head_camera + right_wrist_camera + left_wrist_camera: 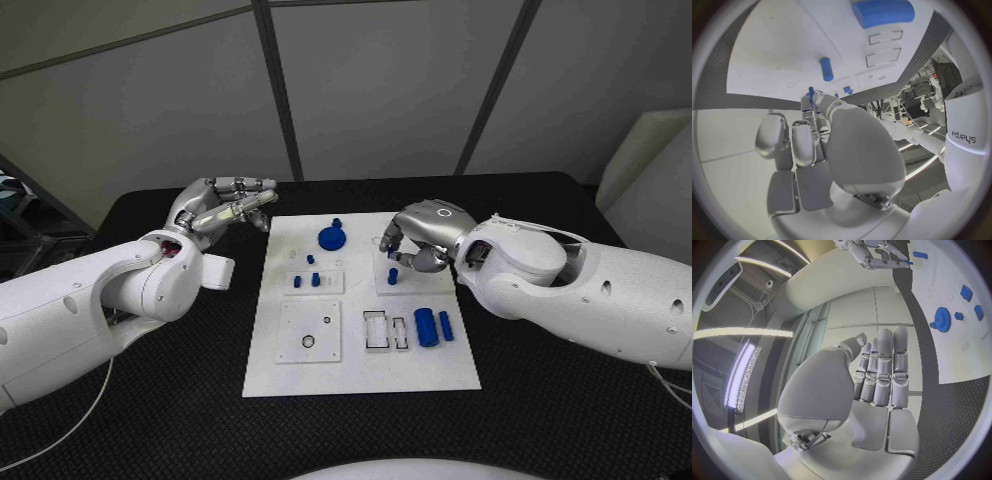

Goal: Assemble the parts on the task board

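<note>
On the black textured desk [173,400], before pale wall panels, lies the flat white task board [361,370]. At its far right, the right hand [418,238] pinches a small blue peg [392,275] between its fingers [811,107]. Off the board's far left corner, the left hand [224,205] hovers with fingers [882,365] straight, pressed together, holding nothing. A blue gear [333,237] and a smooth blue cylinder [427,326] rest on the board.

— Could you tell what the right hand [420,243] pinched over the task board [361,370]?
— Something small and blue, mostly hidden behind its fingers [809,107].
— And beside the gear [333,237]?
— Small blue pieces.
</note>
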